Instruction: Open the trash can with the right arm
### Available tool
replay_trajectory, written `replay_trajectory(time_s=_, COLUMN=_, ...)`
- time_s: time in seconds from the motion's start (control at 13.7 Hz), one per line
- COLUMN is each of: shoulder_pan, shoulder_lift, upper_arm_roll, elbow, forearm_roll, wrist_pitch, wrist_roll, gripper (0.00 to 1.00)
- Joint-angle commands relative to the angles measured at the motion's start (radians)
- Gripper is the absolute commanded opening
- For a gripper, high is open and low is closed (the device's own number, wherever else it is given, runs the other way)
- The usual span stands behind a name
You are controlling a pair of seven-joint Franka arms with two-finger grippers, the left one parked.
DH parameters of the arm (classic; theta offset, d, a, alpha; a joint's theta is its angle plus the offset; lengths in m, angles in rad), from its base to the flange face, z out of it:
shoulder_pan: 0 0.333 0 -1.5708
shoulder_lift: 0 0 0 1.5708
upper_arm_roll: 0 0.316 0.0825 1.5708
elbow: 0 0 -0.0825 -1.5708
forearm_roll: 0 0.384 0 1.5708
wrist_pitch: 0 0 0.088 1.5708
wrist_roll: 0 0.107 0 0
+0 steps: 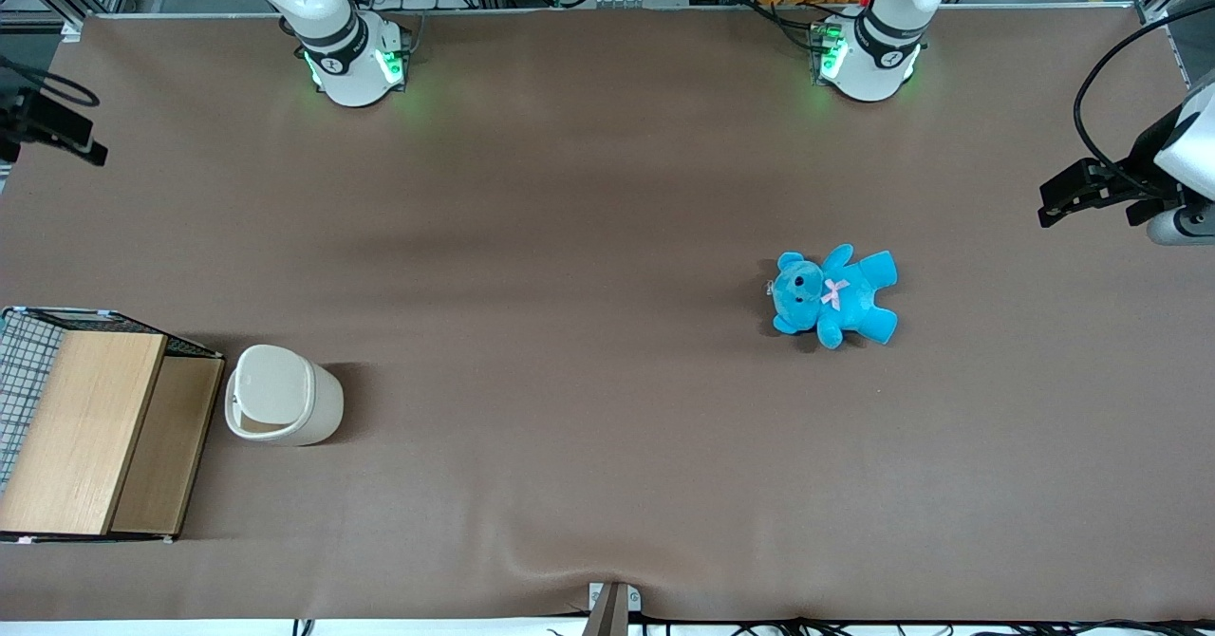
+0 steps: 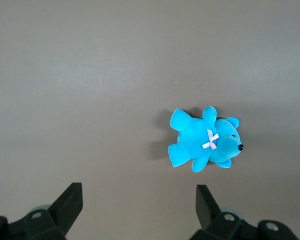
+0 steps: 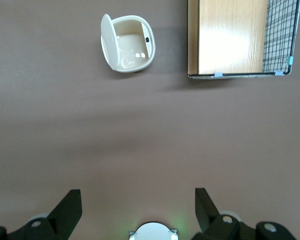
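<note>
The cream-white trash can stands on the brown table toward the working arm's end, beside the wooden box. Its lid is swung up on edge, and the empty inside shows in the right wrist view. My right gripper is open and empty. It hangs high above the bare table, well apart from the can and touching nothing. In the front view its black body shows at the working arm's edge of the table, farther from the camera than the can.
A wooden box with wire mesh stands next to the can, and also shows in the right wrist view. A blue teddy bear lies toward the parked arm's end. The right arm's base is at the table's back edge.
</note>
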Motion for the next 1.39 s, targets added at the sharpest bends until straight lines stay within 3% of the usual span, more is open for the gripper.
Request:
replay_trajectory(time_s=0.0, shoulder_pan=-0.005, shoulder_lift=-0.01, upper_arm_roll=0.008, elbow=-0.033, forearm_roll=-0.008, wrist_pitch=0.024, wrist_roll=0.017, gripper=1.0)
replay_trajectory(time_s=1.31, shoulder_pan=0.0, shoulder_lift=0.002, upper_arm_roll=0.011, elbow=-0.03, forearm_roll=-0.01, wrist_pitch=0.042, wrist_roll=0.015, gripper=1.0)
